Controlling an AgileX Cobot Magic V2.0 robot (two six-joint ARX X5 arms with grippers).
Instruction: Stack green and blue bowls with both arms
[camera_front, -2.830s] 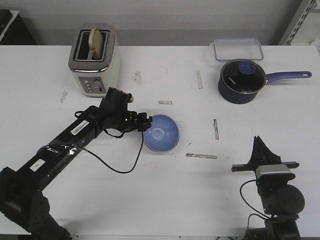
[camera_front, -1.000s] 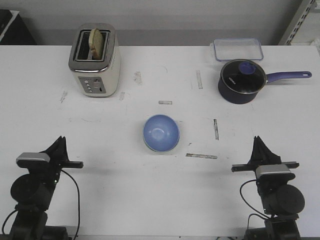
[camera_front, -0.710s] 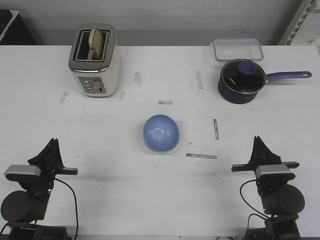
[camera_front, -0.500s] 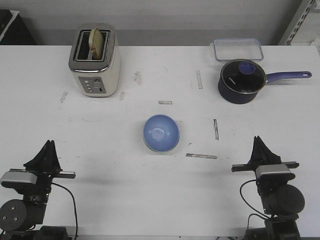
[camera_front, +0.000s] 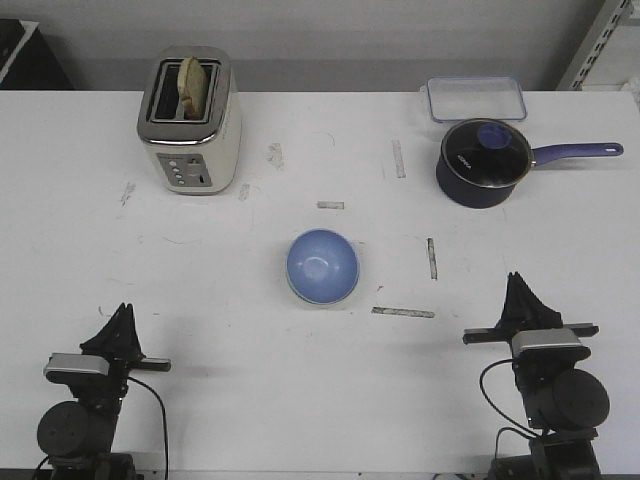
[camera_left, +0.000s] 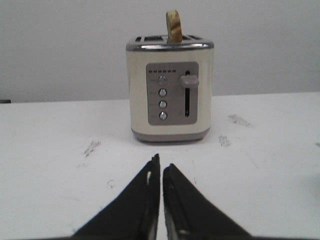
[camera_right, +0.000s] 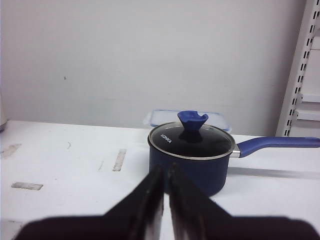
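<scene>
1. Two bowls sit nested at the middle of the bench (camera_front: 200, 300): the blue bowl (camera_front: 322, 264) lies uppermost, and only a thin pale edge of the green bowl (camera_front: 303, 297) shows under its near-left rim.
2. Taking the blue bowl as landmark, the toaster (camera_front: 189, 122) stands far-left of it, with a slice of bread (camera_front: 192, 83) upright in one slot.
3. Far-right of the bowl sits the navy saucepan (camera_front: 484, 163) with its glass lid on, a clear container (camera_front: 476, 98) just behind it.
4. Left tool (camera_front: 121, 323) is parked near-left of the bowl, well apart, fingers pressed almost together and holding nothing.
5. Right tool (camera_front: 521, 292) rests near-right of the bowl, well apart, fingers likewise closed and empty.
</scene>
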